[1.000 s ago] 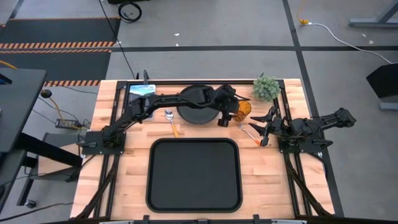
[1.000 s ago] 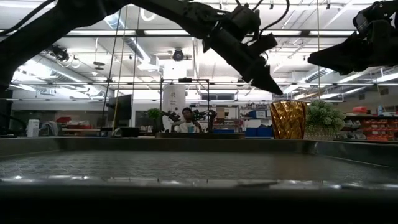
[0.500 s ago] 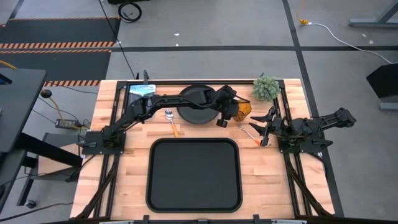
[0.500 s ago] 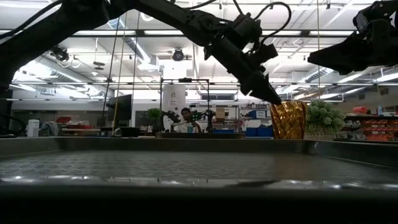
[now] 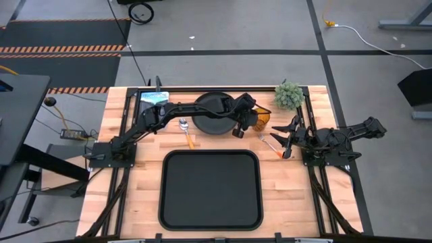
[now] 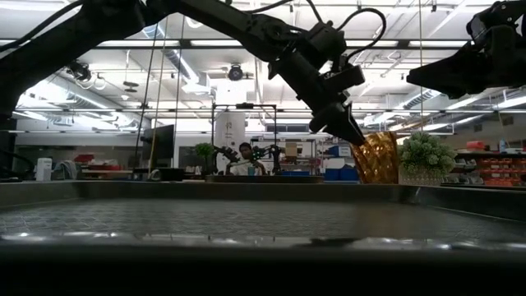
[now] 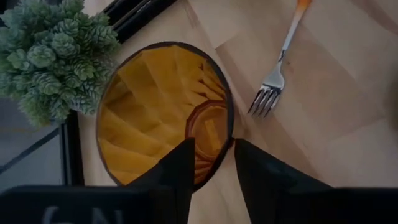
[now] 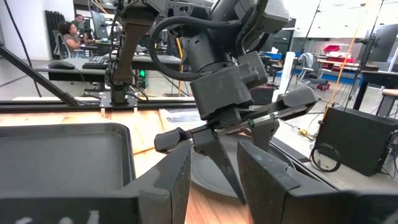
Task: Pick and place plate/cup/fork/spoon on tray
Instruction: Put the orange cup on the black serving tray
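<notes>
The amber cup (image 5: pixel 262 118) stands at the table's far right, beside the black plate (image 5: pixel 212 115). It looks tilted in the low view (image 6: pixel 380 160). My left gripper (image 5: pixel 248 121) reaches over the plate and is closing on the cup's rim (image 7: pixel 213 146). The fork (image 5: pixel 273 144) lies flat on the wood to the right of the tray, and it also shows in the left wrist view (image 7: pixel 273 81). The spoon (image 5: pixel 183 127) lies flat to the left of the plate. The big black tray (image 5: pixel 210 189) sits at the near middle. My right gripper (image 5: pixel 289 138) hovers open beside the fork. My left gripper is at the cup's rim (image 7: pixel 229 134) on the side toward the plate. One finger (image 7: pixel 180 165) is inside the cup and the other (image 7: pixel 255 168) is outside it. The fingers slant down from above and from the table's left. The cup leans; the tray's rim hides its base.
A small green plant (image 5: pixel 289 94) stands just beyond the cup at the far right corner. A blue-and-white item (image 5: pixel 154 98) lies at the far left. A person sits at a desk in the room behind (image 6: pixel 245 156).
My left gripper has come down and toward the cup, and its fingers are closing in on the rim. The cup stood upright and now leans.
</notes>
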Tool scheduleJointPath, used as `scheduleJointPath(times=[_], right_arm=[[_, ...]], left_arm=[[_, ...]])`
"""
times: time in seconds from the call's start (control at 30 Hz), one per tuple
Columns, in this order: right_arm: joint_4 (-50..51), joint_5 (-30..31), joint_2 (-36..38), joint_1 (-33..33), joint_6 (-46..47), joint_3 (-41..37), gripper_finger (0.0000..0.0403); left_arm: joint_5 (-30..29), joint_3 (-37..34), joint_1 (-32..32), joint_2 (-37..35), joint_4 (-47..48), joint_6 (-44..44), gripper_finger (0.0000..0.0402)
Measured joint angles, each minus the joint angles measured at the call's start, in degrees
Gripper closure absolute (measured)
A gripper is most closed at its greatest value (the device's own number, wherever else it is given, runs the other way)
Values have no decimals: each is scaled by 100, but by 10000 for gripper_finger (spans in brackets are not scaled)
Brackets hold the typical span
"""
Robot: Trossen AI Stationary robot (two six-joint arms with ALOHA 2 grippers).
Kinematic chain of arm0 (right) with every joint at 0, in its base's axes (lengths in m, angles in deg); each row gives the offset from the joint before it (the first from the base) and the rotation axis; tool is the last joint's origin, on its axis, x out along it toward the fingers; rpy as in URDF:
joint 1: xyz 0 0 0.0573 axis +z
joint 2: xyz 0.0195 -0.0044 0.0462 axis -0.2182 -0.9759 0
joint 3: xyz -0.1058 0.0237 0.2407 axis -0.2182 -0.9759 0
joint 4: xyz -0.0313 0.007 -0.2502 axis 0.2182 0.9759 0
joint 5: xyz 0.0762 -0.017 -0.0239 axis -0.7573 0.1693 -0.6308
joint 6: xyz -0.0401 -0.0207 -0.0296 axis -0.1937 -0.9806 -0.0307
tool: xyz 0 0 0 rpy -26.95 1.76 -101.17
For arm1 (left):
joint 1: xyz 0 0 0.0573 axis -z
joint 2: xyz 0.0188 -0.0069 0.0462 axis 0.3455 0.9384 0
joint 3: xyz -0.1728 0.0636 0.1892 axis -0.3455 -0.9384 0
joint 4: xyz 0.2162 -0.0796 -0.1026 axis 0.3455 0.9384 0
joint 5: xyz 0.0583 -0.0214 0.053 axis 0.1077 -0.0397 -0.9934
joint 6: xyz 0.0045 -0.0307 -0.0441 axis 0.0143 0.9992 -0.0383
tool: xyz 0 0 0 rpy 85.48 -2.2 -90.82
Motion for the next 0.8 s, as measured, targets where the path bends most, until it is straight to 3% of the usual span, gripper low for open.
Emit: scheduleJointPath(times=[0.2, 0.47, 0.57, 0.67, 0.8], right_arm=[[1, 0, 0, 0, 0, 1, 266], [1, -2, 0, 0, 0, -1, 266], [2, -2, 0, 0, 0, 1, 266], [2, -2, 0, 0, 0, -1, 266], [-7, -7, 0, 0, 0, 0, 266]], left_arm=[[-49, 0, 4, 0, -10, -274, 304], [-50, -5, 2, 0, -2, -294, 378], [-48, -2, 0, -4, 6, -189, 388], [-48, 327, 0, -25, 555, 107, 387], [-35, 1315, -12, -79, 1747, 815, 387]])
